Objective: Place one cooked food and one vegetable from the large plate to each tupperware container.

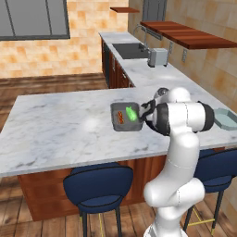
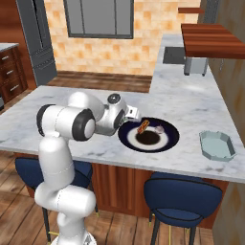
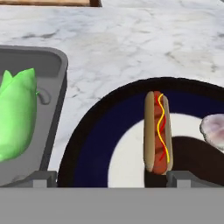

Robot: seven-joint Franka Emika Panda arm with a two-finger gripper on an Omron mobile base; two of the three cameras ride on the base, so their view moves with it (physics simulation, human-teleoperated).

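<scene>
Marble surface (image 1: 60, 125) fills the middle of both base views, with brick-patterned walls behind and blue stools (image 1: 98, 187) tucked under its near edge. From the left base view I see the dark grey tub (image 1: 126, 116) at centre frame, carrying strips of bacon (image 1: 120, 117) and a bright green vegetable (image 1: 131, 114) side by side. The arm's white wrist sits just right of that tub.

On the hand view, my fingers (image 3: 112, 178) stand wide apart and hold nothing; one tip (image 3: 41, 178) shows at lower left over the tub's corner, the other at lower right over the large plate (image 3: 94, 144). A hot dog (image 3: 158, 132) with a yellow squiggle lies on the plate, right of centre frame, running top to bottom. A pale lumpy item (image 3: 213, 130) sits at the right edge; I cannot tell what it is. The tub and plate lie just beside each other.

In the right base view the pale teal tub (image 2: 217, 145) rests at right of frame, well apart from the plate, with nothing visible inside. A toaster (image 1: 158, 57) stands near the sink (image 1: 130, 50) at upper centre of the left base view.
</scene>
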